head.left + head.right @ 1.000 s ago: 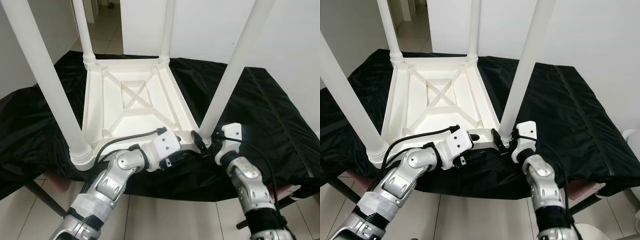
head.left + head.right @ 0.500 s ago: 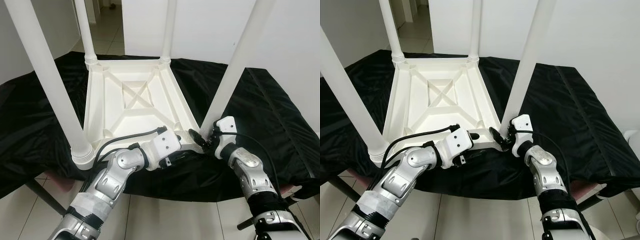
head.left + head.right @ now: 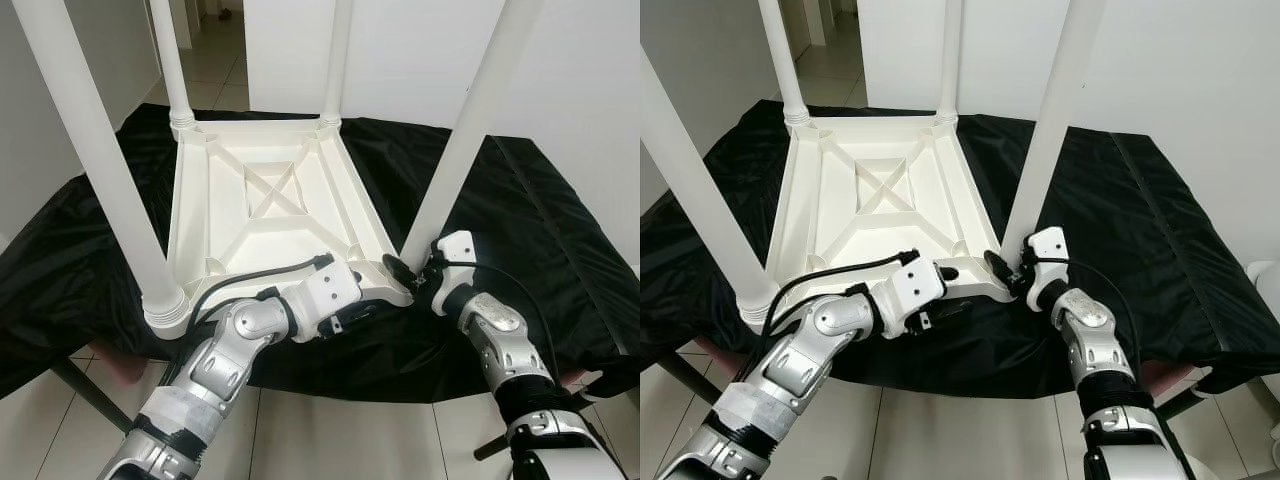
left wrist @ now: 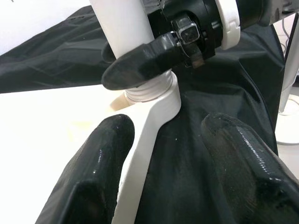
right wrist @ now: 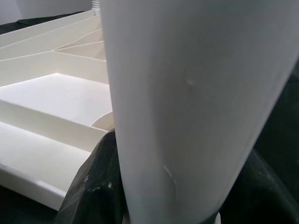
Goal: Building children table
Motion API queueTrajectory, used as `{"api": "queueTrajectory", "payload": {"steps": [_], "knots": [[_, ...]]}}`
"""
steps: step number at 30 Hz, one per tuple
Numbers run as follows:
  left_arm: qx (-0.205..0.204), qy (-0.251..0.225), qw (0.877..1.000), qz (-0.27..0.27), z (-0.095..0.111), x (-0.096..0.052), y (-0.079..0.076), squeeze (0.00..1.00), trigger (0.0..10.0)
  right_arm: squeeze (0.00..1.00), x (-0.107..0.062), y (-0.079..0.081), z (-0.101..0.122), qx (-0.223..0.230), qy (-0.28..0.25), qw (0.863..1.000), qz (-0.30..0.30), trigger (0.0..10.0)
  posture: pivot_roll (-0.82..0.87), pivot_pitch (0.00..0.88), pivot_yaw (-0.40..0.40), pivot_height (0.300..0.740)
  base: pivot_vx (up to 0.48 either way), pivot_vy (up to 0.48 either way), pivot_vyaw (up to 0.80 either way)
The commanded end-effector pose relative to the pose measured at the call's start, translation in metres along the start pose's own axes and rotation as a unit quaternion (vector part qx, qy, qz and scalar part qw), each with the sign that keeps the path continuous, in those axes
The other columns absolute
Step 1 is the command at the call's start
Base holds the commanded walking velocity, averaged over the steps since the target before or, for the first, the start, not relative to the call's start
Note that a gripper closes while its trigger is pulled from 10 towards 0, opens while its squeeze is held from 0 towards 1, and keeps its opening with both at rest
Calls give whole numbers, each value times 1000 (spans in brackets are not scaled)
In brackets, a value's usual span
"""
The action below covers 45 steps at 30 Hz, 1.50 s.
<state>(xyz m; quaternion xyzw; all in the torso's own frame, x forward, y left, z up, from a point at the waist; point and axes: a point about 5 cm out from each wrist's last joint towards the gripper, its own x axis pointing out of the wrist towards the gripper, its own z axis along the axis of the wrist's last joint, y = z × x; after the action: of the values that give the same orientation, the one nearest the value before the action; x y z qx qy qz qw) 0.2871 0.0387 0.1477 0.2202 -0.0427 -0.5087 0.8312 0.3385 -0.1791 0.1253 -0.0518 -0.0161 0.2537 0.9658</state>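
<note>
on the black cloth (image 3: pixel 520 200) the white children's table (image 3: pixel 270 215) lies upside down, its four legs pointing up. the near right leg (image 3: pixel 462 140) stands in its corner socket (image 4: pixel 154 95), and threads show at its base in the left wrist view (so it is probably not fully seated). the right gripper (image 3: pixel 1008 272) is clamped around the foot of that leg, one black finger (image 4: pixel 140 63) crossing its front. the left gripper (image 3: pixel 372 305) sits at the table's near rim beside that corner, its fingers (image 4: pixel 100 163) spread either side of the rim without closing on it. the step in hand looks like screwing this leg home. to do it well, the right gripper should turn the leg about its own axis, keeping it upright so the thread does not cross, while the left gripper steadies the rim against the twist so the table does not slide on the cloth.
</note>
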Motion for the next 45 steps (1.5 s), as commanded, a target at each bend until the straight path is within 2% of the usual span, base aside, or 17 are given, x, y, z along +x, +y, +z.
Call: {"api": "queueTrajectory", "payload": {"steps": [1,4,9,13,14,16,17,20,23,30,32,33,34,36,43,44,45], "knots": [[2,4,1000,10,-1,-1,-1,0,10000,0,-2,1,-9,11,19,1000,-13,10000,45,0,-57,740,0,0,0],[2,4,1000,9,-2,0,-1,0,10000,0,-1,1,-9,20,18,999,-46,10000,43,0,-55,740,0,0,0],[3,4,1000,8,-1,1,0,0,10000,0,0,10,-10,40,17,993,-108,10000,41,0,-54,740,0,0,0],[3,2,1000,8,-1,2,0,0,10000,0,-1,31,-12,54,17,982,-178,10000,38,0,-54,740,0,0,0],[3,2,1000,8,-1,2,0,0,10000,0,-1,38,-12,60,15,980,-190,10000,36,0,-53,740,0,0,0],[3,2,1000,8,-1,3,0,0,10000,0,-1,43,-12,66,14,978,-198,10000,36,0,-53,740,0,0,0],[2,1,1000,8,0,3,0,0,10000,0,-1,53,-13,72,16,973,-219,10000,37,0,-54,740,0,0,0],[2,1,1000,7,0,3,-1,0,10000,0,-1,57,-14,74,16,970,-233,10000,39,0,-55,740,0,0,0],[1,0,1000,10,0,3,0,0,10000,0,2,69,-9,93,6,955,-281,10000,49,0,-57,740,0,0,0],[-1,0,1000,14,0,4,1,0,10000,0,2,70,-4,89,-2,951,-295,10000,48,0,-53,740,0,0,0],[-14,0,1000,22,-1,3,2,0,10000,0,-2,66,1,67,-23,955,-287,10000,43,0,-49,740,0,0,0],[-13,0,1000,26,0,3,3,0,10000,871,-3,67,2,68,-30,957,-280,10000,42,0,-49,740,0,0,0],[-15,-2,999,31,0,2,5,0,10000,1000,-3,69,3,78,-33,958,-274,10000,42,3,-46,740,0,0,0],[-27,-3,999,38,0,2,6,0,10000,1000,-5,70,4,76,-35,958,-275,10000,41,5,-47,740,0,0,0],[-29,-11,997,71,4,1,16,0,10000,1000,-7,66,9,62,-48,961,-267,10000,35,29,-55,740,0,0,0],[-28,-13,997,77,5,1,17,0,10000,0,-7,65,10,54,-46,962,-263,10000,35,29,-55,740,0,0,0],[-34,-16,996,83,5,1,18,0,10000,0,-7,62,11,52,-49,963,-259,10000,28,44,-57,740,0,0,0]]}}
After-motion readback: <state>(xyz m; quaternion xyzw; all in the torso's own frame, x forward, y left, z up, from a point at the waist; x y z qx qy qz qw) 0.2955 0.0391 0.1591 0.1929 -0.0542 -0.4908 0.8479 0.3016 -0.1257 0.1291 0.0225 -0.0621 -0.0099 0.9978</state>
